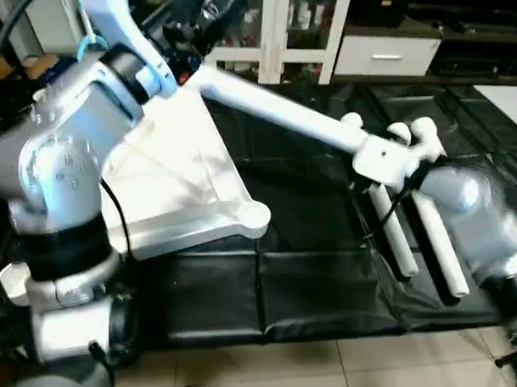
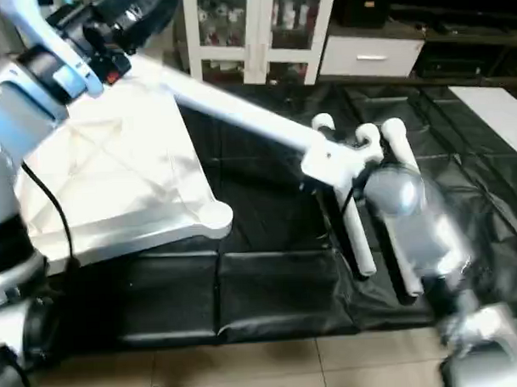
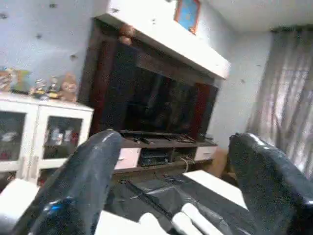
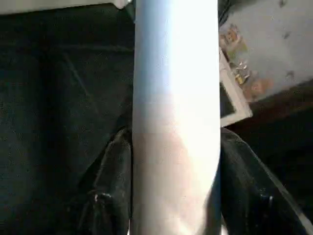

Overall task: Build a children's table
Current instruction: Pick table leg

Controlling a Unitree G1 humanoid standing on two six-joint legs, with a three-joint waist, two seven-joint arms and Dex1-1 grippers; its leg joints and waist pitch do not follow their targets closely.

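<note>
Black mat [image 1: 304,285] on tiled floor [image 1: 333,369]; upturned tabletop [image 1: 186,183] and loose legs [image 1: 439,247] on mat.

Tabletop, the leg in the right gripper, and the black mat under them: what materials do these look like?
Tabletop: looks like white moulded plastic, semi-gloss; raised ribs and a rounded corner socket show on its underside.
Leg: smooth white tube with a soft sheen, probably plastic; painted metal can't be ruled out. The right gripper is closed on it.
Mat: black sheet, creased and shiny, looks like vinyl or similar film.
</note>
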